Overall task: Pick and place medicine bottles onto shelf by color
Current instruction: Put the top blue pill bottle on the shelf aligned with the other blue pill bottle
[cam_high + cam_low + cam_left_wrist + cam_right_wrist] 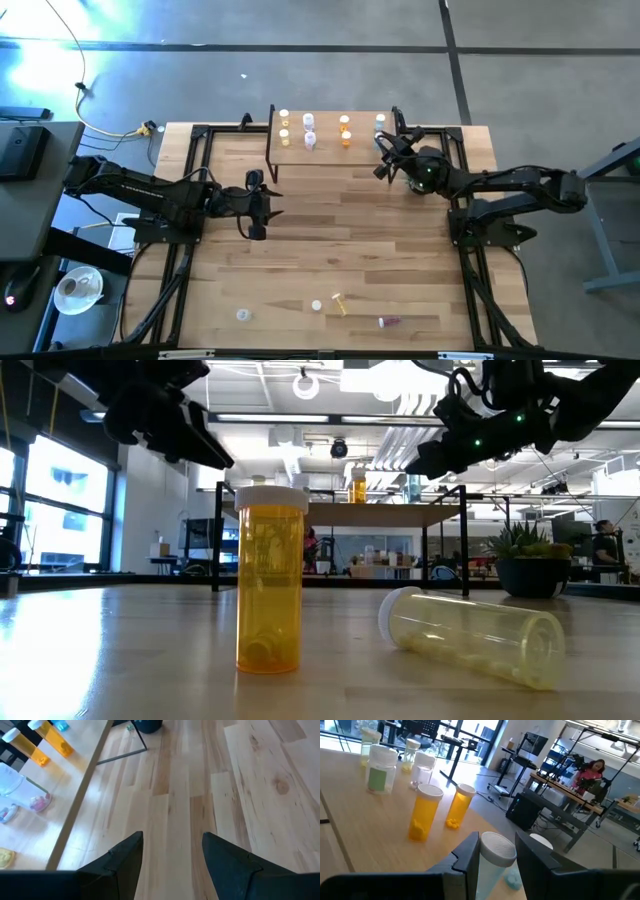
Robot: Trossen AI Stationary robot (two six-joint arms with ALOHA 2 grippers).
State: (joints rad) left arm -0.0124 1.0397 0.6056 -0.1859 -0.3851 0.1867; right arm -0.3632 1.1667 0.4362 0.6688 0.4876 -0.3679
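Seven medicine bottles (309, 131) counted on the shelf (325, 153) at upper centre, four more strewn along the lower edge, left gripper (266, 203) spread apart and empty, right gripper (497, 851) closed around a white-capped bottle (491, 861)

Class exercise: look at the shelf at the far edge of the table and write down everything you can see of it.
The shelf is a small raised platform with a light wooden top on thin black legs, standing at the table's far edge, centred between the two arms. Small bottles stand upright on it in groups: yellow, then clear or white, then orange, all white-capped. The right end effector is over its right end, shut on a pale white-capped bottle with bluish contents. The left end effector is open over the bare tabletop just in front.
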